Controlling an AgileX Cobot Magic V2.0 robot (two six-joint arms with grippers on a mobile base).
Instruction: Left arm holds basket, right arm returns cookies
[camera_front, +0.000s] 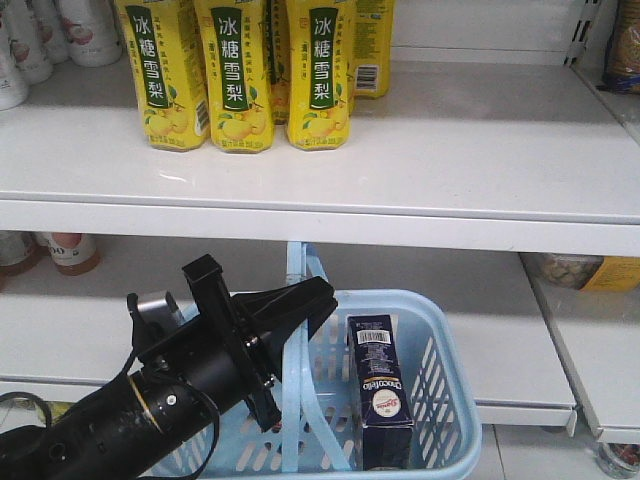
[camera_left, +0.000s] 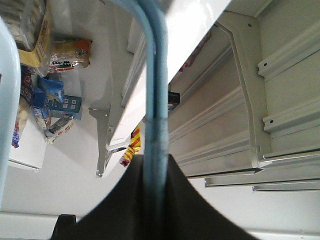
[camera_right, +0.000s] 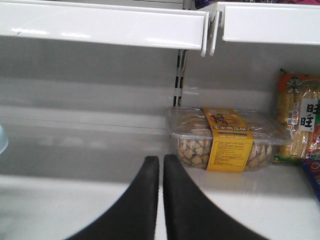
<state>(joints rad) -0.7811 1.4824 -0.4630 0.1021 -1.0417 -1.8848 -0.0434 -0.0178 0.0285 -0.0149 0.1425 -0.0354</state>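
Observation:
The light blue basket (camera_front: 395, 298) hangs in front of the lower shelf. Its flat blue handle (camera_front: 297, 262) is clamped in my left gripper (camera_front: 312, 305), which reaches in from the lower left. In the left wrist view the handle (camera_left: 152, 75) runs straight up out of the shut left gripper (camera_left: 155, 162). The cookies (camera_front: 380, 390), a dark navy box with its barcode end up, stand upright inside the basket at its right half. My right gripper (camera_right: 161, 159) is shut on nothing and points at a white shelf. It does not show in the front view.
Yellow drink cartons (camera_front: 240, 70) stand on the upper shelf (camera_front: 450, 150) above the basket. A clear tub of snacks with a yellow label (camera_right: 225, 137) and a corn packet (camera_right: 300, 117) sit just right of the right gripper. Bottles (camera_front: 65, 250) stand at the lower left.

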